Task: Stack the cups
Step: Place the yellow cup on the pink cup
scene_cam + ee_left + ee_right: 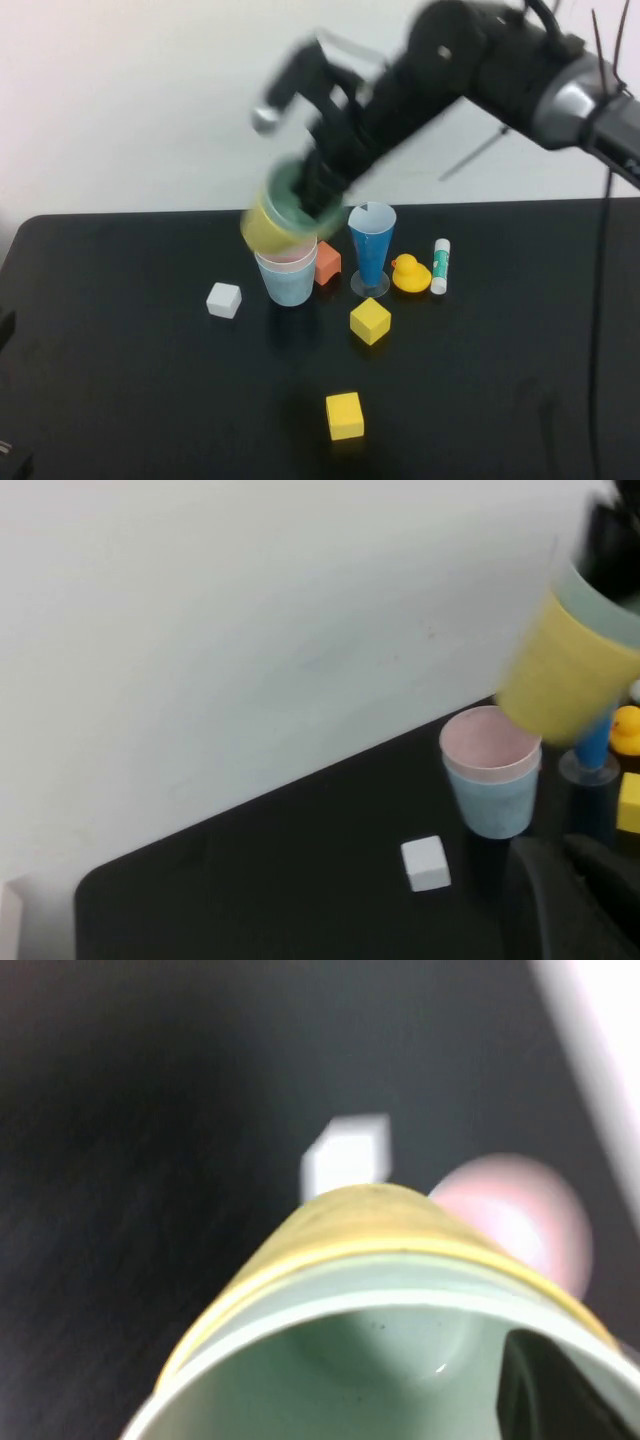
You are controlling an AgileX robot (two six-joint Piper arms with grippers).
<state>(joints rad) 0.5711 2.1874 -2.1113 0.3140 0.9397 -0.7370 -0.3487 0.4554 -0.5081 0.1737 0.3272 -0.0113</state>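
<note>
The right gripper [305, 190] hangs in the air above the back middle of the black surface [120, 380]. Its jaws are closed on the rim of the green cup [300, 200], which sits inside the yellow cup [268, 228]. These two nested cups are tilted. Their open tops point up and toward the right arm, and their bottoms point down and to the robot's left. Their long axis leans a lot, not straight up.

Right under them the pink cup [290, 259] sits inside the light blue cup [290, 284]. This pair stands upright on the surface with the open top facing up. The yellow cup's low edge is just above the pink rim, and I cannot tell if they touch.

The left gripper [570, 900] is high above the near left of the surface, well apart from the cups, with its jaws closed on nothing.

On the surface there are also a white block [224, 300], an orange block [328, 263], a dark blue cone glass [371, 250], a yellow duck [410, 274], a glue stick [441, 266] and two yellow blocks [370, 321] [344, 416]. Behind the surface is a plain white wall [130, 100].
</note>
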